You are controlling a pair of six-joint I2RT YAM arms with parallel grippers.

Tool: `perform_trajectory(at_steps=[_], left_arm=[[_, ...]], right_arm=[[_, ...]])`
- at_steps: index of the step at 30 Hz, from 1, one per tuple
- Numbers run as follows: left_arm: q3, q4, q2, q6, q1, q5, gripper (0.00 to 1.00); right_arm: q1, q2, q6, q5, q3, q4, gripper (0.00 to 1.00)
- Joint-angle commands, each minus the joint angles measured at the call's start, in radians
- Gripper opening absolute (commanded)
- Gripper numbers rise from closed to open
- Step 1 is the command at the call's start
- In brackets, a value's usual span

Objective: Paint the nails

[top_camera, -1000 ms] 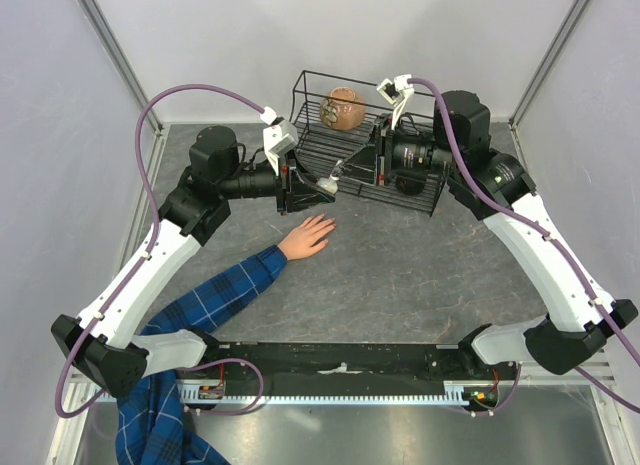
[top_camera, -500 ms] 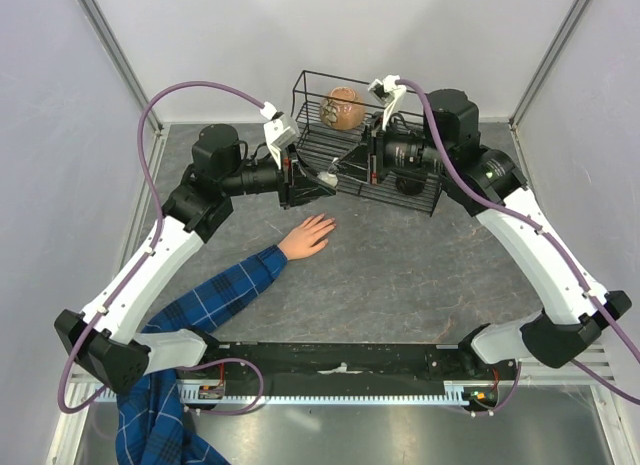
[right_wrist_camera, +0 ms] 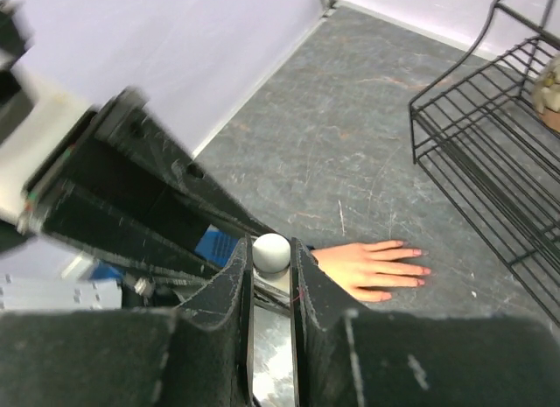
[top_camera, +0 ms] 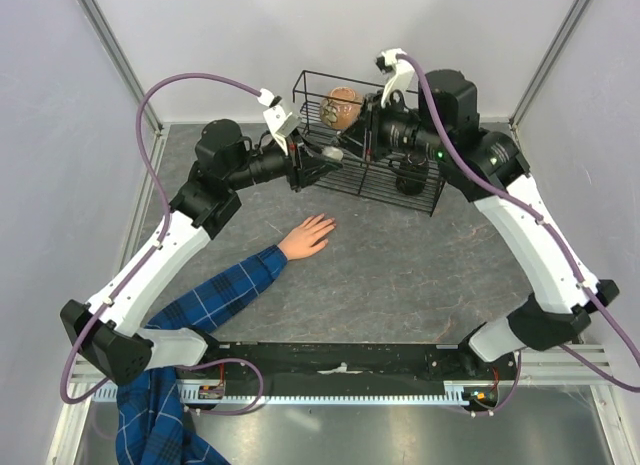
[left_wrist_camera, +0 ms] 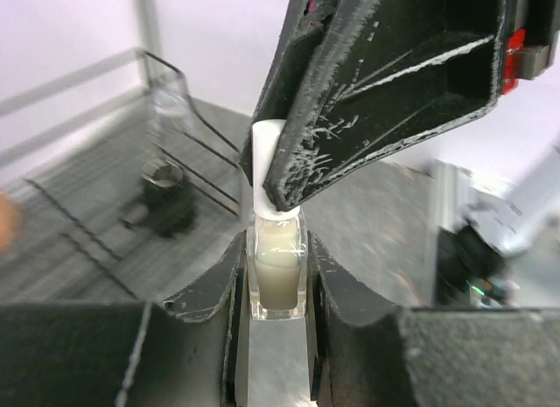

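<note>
White cap in right claw, bottle seemingly in left claw

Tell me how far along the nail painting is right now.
Done: the bottle is off the table, held up between both arms. In hand: left jaws clamp its glass body, right jaws grip the white cap, not yet off. Left: uncapping, then brushing the nails of the hand lying flat on the table.

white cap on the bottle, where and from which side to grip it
Pinch the white cap across its round sides, end-on from opposite the left end effector clamping the bottle; the cap sticks out clear, and the right end effector grips it so.
</note>
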Motion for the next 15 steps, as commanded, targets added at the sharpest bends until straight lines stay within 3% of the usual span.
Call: perform_trajectory(at_steps=[1, 5, 8, 11, 15], left_arm=[[0.074, 0.235, 0.016, 0.158, -0.073, -0.201, 0.02], [0.151, 0.241, 0.104, 0.489, -0.208, -0.481, 0.02], [0.191, 0.307, 0.187, 0.655, -0.286, -0.635, 0.02], [0.217, 0.384, 0.245, 0.706, -0.339, -0.727, 0.02], [0.209, 0.439, 0.257, 0.607, -0.360, -0.729, 0.02]], right_arm=[[0.059, 0.128, 0.135, 0.044, 0.198, -0.258, 0.00], [0.070, 0.236, 0.233, 0.216, 0.336, -0.433, 0.00], [0.088, 0.324, 0.281, 0.256, 0.469, -0.552, 0.00], [0.102, 0.335, 0.327, 0.343, 0.523, -0.579, 0.00], [0.102, 0.277, 0.364, 0.385, 0.436, -0.503, 0.00]])
